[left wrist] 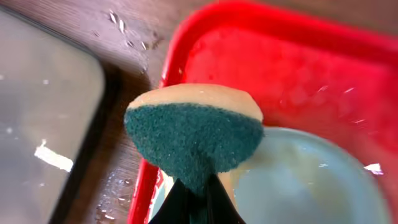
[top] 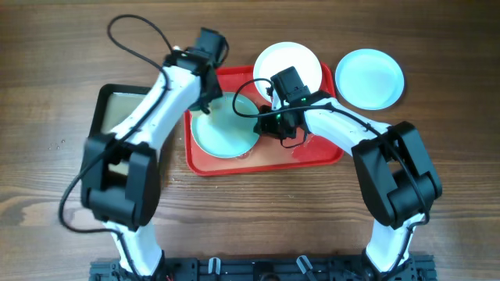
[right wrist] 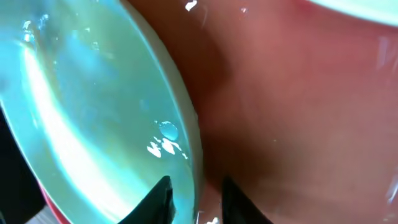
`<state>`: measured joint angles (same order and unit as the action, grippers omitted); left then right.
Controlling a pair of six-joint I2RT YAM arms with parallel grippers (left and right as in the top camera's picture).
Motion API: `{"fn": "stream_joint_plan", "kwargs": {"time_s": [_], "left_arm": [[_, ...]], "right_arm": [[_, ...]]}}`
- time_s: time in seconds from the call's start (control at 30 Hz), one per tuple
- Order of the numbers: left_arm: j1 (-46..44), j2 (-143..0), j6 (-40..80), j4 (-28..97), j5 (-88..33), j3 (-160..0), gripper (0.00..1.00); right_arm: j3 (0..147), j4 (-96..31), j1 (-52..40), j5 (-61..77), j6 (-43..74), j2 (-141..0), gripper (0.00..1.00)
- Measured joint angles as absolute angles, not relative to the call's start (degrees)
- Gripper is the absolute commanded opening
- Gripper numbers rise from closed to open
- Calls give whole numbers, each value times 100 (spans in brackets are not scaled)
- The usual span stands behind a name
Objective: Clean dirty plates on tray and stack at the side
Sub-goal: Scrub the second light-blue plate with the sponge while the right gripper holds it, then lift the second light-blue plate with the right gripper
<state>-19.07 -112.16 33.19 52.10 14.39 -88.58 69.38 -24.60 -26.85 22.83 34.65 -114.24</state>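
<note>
A pale blue plate (top: 225, 129) lies at the left end of the red tray (top: 312, 156). My right gripper (top: 262, 125) is partly open around its right rim; in the right wrist view the rim (right wrist: 193, 155) sits between the two fingers (right wrist: 196, 196), and the wet plate (right wrist: 93, 112) looks tilted. My left gripper (top: 209, 105) is shut on a green-and-tan sponge (left wrist: 196, 140) held over the plate's left edge (left wrist: 311, 186). A white plate (top: 287, 66) rests at the tray's back edge. A second pale blue plate (top: 369, 78) lies on the table at the right.
A black-rimmed tray (top: 117, 109) stands left of the red tray and shows in the left wrist view (left wrist: 50, 112). Water drops lie on the wood between them. The red tray's floor (right wrist: 298, 112) is wet.
</note>
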Motion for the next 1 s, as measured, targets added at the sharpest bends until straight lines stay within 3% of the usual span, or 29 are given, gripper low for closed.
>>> {"fn": "stream_joint_plan", "kwargs": {"time_s": [0.1,0.17,0.23,0.53,0.7,0.87,1.0], "left_arm": [[-1623,-10888,3341,5297,1035,-8890,4],[-1380,-10652,3343,5470,840,-8901,4],[-1286,-10597,3332,5564,781,-8910,4],[-1291,-10595,3310,5603,707,-8910,5],[-1291,-10595,3310,5603,694,-8910,4],[-1291,-10595,3308,5605,694,-8910,4],[-1291,-10595,3310,5607,694,-8910,4]], "right_arm": [[6941,-2418,-2685,2333,3542,-11424,33],[6941,-2408,-2698,2309,3640,-11424,15],[6932,-2390,-2786,2196,3728,-11424,4],[6855,-2773,-2926,1343,3378,-10851,5],[6860,-3395,-2923,-113,2493,-9439,4],[6860,-3760,-2991,-1975,2062,-9255,4],[6860,-3750,-3739,-3739,1680,-9039,4]]}}
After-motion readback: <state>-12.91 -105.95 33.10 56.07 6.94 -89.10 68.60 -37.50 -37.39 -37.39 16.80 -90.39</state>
